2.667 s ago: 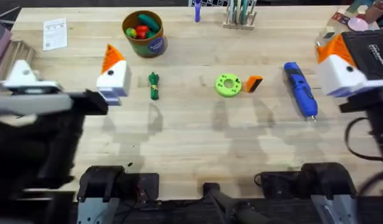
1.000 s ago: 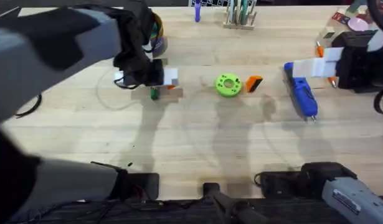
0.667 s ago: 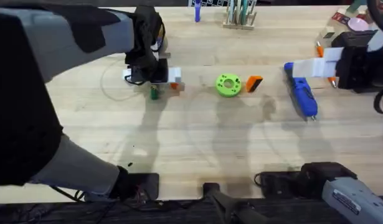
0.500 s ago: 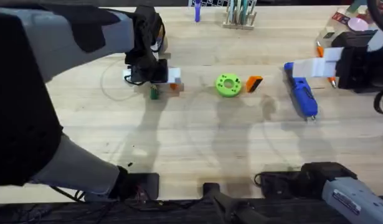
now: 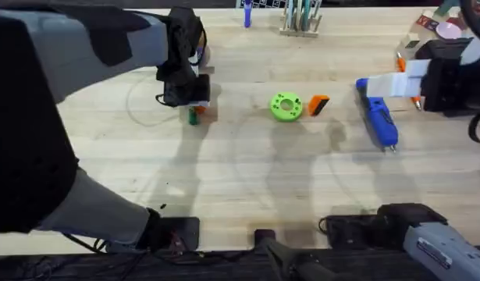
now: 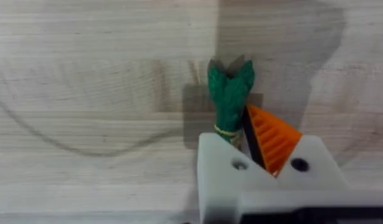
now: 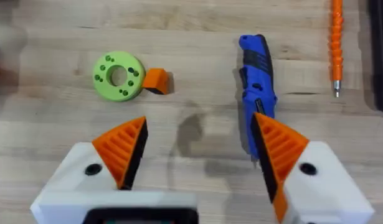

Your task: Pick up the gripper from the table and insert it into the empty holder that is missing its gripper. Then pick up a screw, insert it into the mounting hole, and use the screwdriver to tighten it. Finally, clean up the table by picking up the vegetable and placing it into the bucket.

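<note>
Vegetable (image 6: 229, 99) just in front of my shut left gripper (image 6: 256, 152), seemingly low; I hold nothing. Right gripper (image 7: 197, 149) spread.

A dark-green bumpy vegetable (image 6: 229, 94) with a pale band near one end lies on the light wood-grain table (image 5: 247, 179). The left gripper (image 6: 244, 148) is white with an orange ribbed pad (image 6: 272, 138). To the right sit a bright green disc (image 7: 119, 75), a small orange wedge (image 7: 157, 81) with a black end, a blue screwdriver (image 7: 258, 74) with black accents and a thin orange tool (image 7: 335, 43). The right gripper (image 7: 197, 152) is white with orange ribbed pads.
</note>
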`<act>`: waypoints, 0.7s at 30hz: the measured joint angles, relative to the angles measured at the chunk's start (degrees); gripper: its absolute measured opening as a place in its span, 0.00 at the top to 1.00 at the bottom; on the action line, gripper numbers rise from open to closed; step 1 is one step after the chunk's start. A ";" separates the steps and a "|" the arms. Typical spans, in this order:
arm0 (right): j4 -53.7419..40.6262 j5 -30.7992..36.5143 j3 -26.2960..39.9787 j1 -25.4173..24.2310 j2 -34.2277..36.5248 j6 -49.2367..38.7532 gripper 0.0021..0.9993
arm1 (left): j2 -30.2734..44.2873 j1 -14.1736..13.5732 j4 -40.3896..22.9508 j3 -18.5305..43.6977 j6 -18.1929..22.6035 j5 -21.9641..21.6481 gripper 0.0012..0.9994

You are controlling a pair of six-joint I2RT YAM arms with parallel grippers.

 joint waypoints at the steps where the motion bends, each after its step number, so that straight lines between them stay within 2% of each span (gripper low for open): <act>1: 0.01 0.01 0.00 0.00 0.00 0.00 0.01 | 0.00 0.08 0.05 0.00 -0.01 0.01 1.00; 10: 0.00 0.02 0.00 0.00 0.00 0.00 0.01 | -2.54 0.37 -0.54 0.00 -0.02 0.02 1.00; 21: -0.04 0.02 0.00 0.00 0.00 0.00 0.01 | -25.44 0.37 -8.80 1.81 -0.01 0.01 1.00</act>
